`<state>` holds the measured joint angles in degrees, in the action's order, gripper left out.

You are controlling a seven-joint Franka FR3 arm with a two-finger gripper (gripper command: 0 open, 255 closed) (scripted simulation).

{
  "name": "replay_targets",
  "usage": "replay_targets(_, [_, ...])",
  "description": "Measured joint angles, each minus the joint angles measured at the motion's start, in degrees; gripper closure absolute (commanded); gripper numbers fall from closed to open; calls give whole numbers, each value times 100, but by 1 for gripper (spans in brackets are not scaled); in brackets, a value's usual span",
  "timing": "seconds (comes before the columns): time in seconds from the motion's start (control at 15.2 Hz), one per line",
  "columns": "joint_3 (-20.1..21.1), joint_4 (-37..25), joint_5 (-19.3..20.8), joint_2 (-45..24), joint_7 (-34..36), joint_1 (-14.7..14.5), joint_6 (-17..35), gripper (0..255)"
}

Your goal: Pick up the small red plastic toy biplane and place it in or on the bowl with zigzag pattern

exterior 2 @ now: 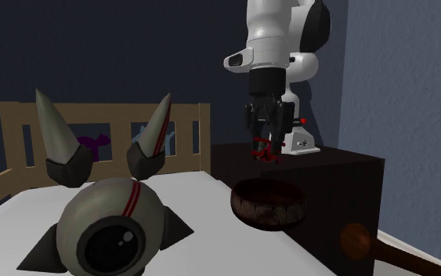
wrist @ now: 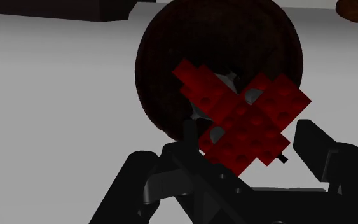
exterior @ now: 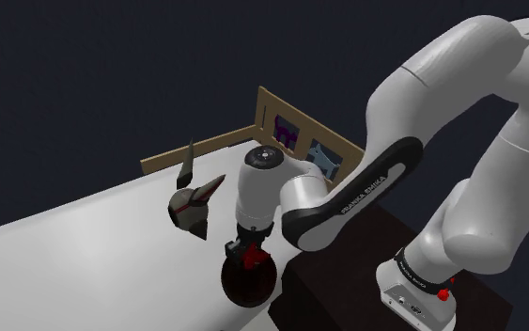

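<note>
White surface [exterior: 65,235], dark blue walls. From my seat, the gripper [exterior 2: 268,143] had its fingers clamped on the red brick-built biplane [wrist: 244,118], held just above the dark bowl [exterior 2: 269,205] (beside the stand [exterior 2: 328,180]), not touching it.

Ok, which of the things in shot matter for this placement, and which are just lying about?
For the job:
- black two-finger gripper, shut on the small red brick-built toy biplane
- dark brown round bowl, below the biplane

Lying about:
- grey round horned toy with a red stripe
- pale wooden slatted rail behind it
</note>
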<state>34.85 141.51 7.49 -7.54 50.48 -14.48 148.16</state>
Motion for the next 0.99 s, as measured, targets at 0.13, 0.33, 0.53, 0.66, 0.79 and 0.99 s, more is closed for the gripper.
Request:
replay_targets(0.13, [-52, 30, 174, -138, 151, -50, 137, 255])
replay_targets(0.33, [-203, -5, 516, -426, 387, -142, 333, 255])
replay_targets(0.53, [-381, -20, 846, -694, 627, -267, 540, 255])
replay_targets(0.66, [-515, -45, 1054, -869, 770, -359, 665, 255])
replay_targets(0.79, [-633, -61, 1218, -1007, 875, -431, 770, 255])
replay_targets(0.99, [-660, -63, 1259, -1038, 913, -459, 798, 255])
